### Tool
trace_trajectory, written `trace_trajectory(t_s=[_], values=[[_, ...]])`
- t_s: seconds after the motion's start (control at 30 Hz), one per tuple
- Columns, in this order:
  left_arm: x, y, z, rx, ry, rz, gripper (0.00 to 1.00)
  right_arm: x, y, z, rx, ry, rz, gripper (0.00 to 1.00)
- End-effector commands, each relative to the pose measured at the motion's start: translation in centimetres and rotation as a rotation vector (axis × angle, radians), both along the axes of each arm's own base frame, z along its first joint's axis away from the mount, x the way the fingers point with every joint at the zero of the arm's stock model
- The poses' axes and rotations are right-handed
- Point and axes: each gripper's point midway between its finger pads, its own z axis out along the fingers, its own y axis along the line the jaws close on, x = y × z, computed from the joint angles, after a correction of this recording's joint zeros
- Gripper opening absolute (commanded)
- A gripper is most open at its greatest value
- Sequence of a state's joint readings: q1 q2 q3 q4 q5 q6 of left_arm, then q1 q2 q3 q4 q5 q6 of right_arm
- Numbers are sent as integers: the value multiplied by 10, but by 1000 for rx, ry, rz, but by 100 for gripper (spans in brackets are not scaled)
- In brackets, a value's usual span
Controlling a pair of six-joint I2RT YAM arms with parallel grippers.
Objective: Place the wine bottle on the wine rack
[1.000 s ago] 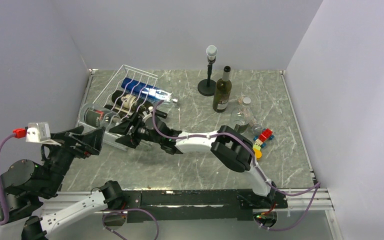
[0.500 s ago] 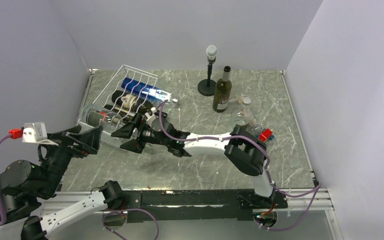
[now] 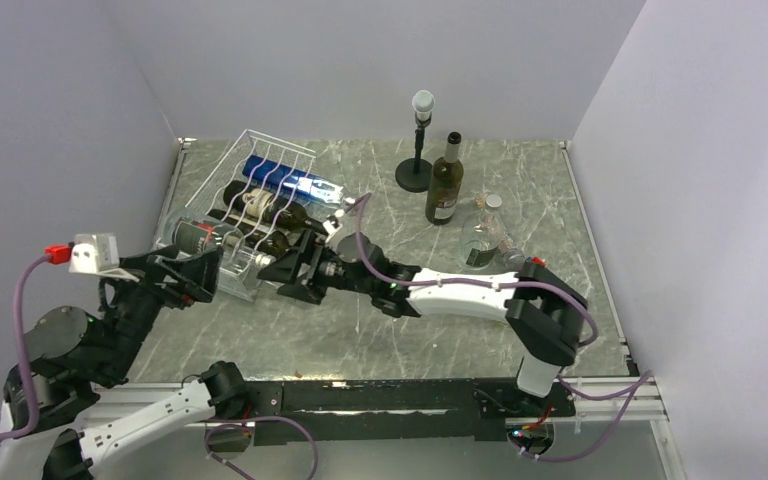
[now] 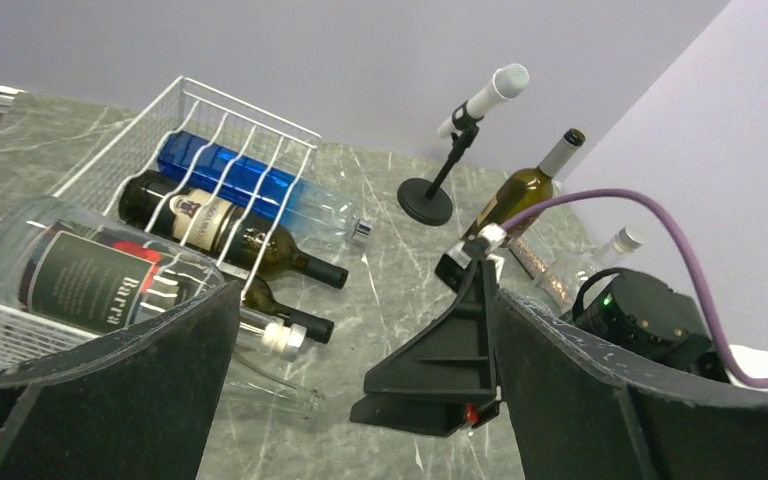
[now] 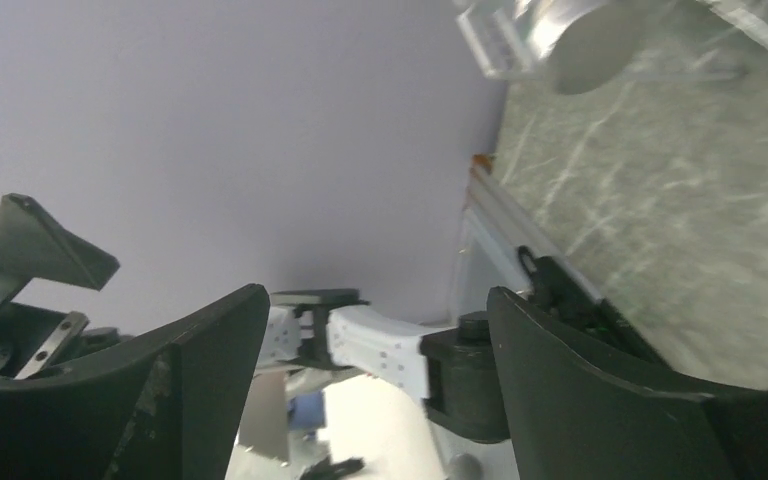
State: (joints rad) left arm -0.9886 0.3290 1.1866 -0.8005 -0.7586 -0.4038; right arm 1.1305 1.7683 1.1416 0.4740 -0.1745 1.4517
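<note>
The white wire wine rack lies at the far left, also in the left wrist view. On it lie a blue bottle, dark bottles and a clear bottle with a dark label at its near end. A dark green wine bottle stands upright on the table to the right, also in the left wrist view. My right gripper is open and empty, just right of the rack's near end. My left gripper is open and empty, just in front of the rack.
A microphone on a round stand is beside the upright bottle. A clear bottle lies on the table right of centre. Walls close in the table on the left, back and right.
My right gripper has drawn back to the right, away from the rack's near end, and its elbow has swung right. My left gripper has shifted slightly right.
</note>
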Motion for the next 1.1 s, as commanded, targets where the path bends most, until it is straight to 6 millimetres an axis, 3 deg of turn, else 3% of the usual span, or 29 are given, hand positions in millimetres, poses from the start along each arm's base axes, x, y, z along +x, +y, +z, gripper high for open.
trace_trajectory(t_s=[0.0, 0.17, 0.23, 0.4, 0.53, 0.77, 1.07], values=[[12, -33, -1, 30, -5, -61, 99, 32, -43, 1, -119, -180, -129, 86], [28, -67, -18, 53, 36, -97, 99, 69, -96, 3, -424, -463, -294, 93], [32, -81, -24, 62, 50, -123, 99, 83, -131, -10, -605, -468, -382, 99], [46, -104, -35, 41, 59, -124, 99, 108, -201, -8, -810, -503, -529, 100], [49, -131, -30, 28, 17, -209, 99, 114, -245, -8, -903, -485, -499, 100], [61, -187, -53, 164, 17, -360, 99, 107, -321, 14, -1172, -591, -499, 100], [73, -195, -75, 204, 43, -334, 99, 108, -409, 37, -1363, -630, -598, 100]])
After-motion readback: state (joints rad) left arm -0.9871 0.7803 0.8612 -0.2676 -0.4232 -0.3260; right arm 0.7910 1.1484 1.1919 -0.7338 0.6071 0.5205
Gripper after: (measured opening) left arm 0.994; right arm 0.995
